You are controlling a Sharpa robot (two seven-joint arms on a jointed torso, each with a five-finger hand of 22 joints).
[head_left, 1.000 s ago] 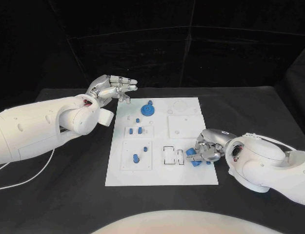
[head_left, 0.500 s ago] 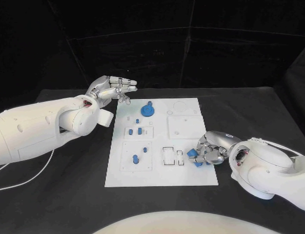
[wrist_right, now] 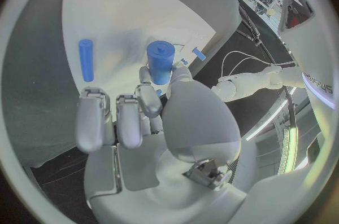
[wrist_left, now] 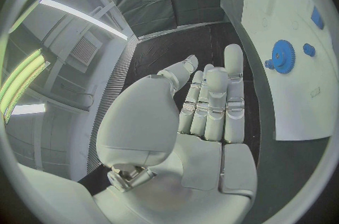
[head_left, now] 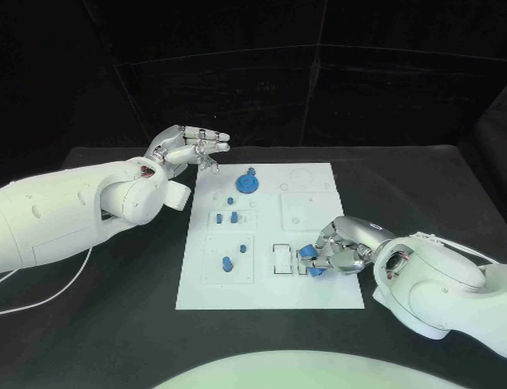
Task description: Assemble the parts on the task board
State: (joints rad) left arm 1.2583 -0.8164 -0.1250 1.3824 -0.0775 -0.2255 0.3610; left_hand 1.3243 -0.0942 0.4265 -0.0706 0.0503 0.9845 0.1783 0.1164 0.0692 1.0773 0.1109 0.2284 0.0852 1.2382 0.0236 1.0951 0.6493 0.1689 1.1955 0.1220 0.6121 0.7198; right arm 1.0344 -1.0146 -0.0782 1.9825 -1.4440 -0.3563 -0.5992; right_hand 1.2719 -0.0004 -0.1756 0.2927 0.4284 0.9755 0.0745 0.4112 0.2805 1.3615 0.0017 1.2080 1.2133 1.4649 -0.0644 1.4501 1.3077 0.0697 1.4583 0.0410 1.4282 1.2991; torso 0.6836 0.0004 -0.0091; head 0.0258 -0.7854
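A white task board (head_left: 207, 292) lies lengthwise in the middle of a black table (head_left: 78, 340), seen from above.

Nearest the viewer, on the board's right side, the robot's right hand (head_left: 341, 250) moves raised over the board, fingers curled around a blue cylindrical part (wrist_right: 161, 63), which it pinches between thumb and fingertips. The wrist camera behind this hand shows the cylinder upright in the grip, with a slim blue pin (wrist_right: 86, 59) lying flat on the board just beyond the fingers. Just left of the hand sit two small rectangular slots (head_left: 282, 258) outlined in black.

On the board's left side, a blue peg (head_left: 226, 262) stands in a square recessed panel, with a smaller blue piece (head_left: 242, 248) just past it. Farther along, two short blue parts (head_left: 226, 217) lie side by side in another panel.

Near the far end of the board lies a round blue gear (head_left: 247, 181).

Farthest away, off the board's far left corner, the left hand (head_left: 189, 148) hovers above the table, holding nothing, its fingers loosely extended and close together.
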